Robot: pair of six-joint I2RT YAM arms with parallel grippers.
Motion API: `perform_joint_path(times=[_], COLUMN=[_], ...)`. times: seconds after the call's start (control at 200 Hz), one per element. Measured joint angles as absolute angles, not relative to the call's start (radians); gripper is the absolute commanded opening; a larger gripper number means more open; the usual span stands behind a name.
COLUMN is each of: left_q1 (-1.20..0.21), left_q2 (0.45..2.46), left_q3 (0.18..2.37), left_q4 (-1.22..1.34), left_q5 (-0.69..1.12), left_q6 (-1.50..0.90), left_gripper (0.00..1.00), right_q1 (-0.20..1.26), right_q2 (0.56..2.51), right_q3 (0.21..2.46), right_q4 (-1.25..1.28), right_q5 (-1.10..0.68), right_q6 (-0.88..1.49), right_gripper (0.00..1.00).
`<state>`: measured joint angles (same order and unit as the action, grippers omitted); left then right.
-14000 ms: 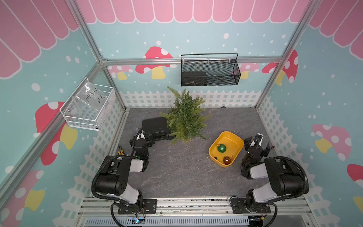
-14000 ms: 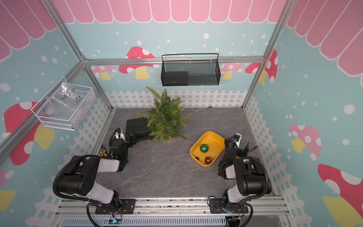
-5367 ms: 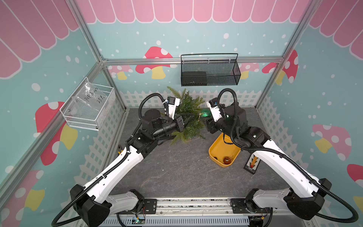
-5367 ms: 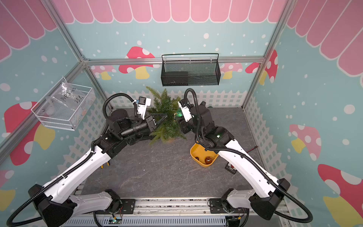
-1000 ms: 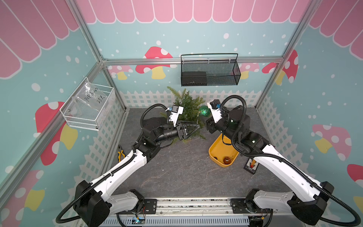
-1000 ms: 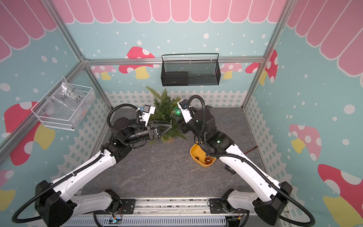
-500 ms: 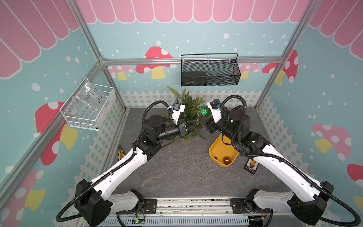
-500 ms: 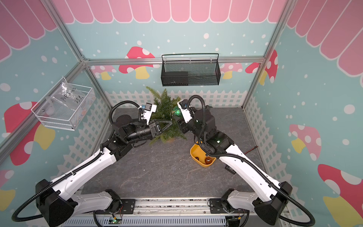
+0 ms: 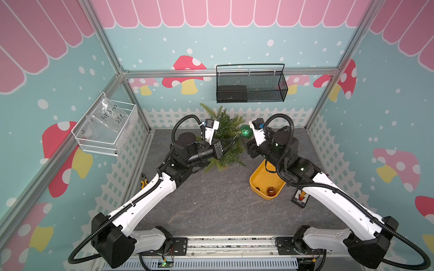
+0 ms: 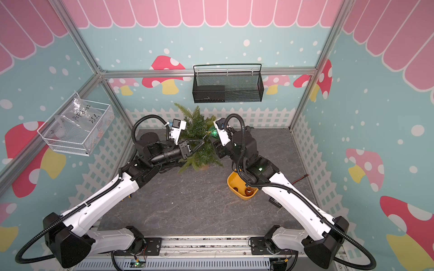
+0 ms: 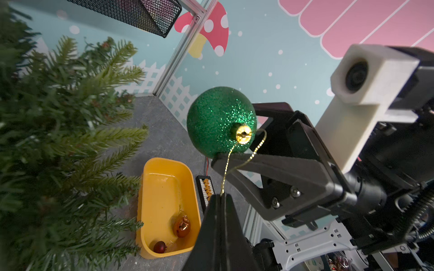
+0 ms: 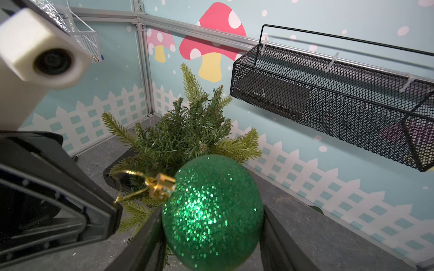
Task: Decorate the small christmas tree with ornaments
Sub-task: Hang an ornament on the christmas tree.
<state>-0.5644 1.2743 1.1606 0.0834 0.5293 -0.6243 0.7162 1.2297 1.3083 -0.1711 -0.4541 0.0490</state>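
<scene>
The glittery green ornament point(image 11: 220, 119) is gripped by the right gripper point(image 9: 247, 136) just beside the small christmas tree point(image 12: 187, 136), its gold loop point(image 11: 229, 162) is pinched by the clenched left gripper point(image 11: 221, 199), and the amber ornament point(image 11: 182, 226) and red ornament point(image 11: 159, 246) are seen in the yellow tub point(image 9: 259, 178).

The green bauble point(image 11: 218, 117) is rough with glitter; its gold cap point(image 11: 243, 134) looks metallic. The yellow tub point(image 11: 162, 178) is smooth, glossy plastic.

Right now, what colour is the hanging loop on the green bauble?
Gold. The loop on the green bauble shows best in the left wrist view.
</scene>
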Motion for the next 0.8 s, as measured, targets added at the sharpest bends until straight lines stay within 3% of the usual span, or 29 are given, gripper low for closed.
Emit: perform_joint_path(times=[0.801], left_q1=[-0.524], left_q2=[1.395], left_q3=[1.325], left_q4=[-0.073], left_q5=[0.442], left_q6=[-0.624], left_gripper=[0.0], right_q1=[0.715], right_q2=[1.401], right_q3=[1.486], right_q4=[-0.229], right_q5=[-0.365], right_q6=[0.048], right_gripper=[0.52])
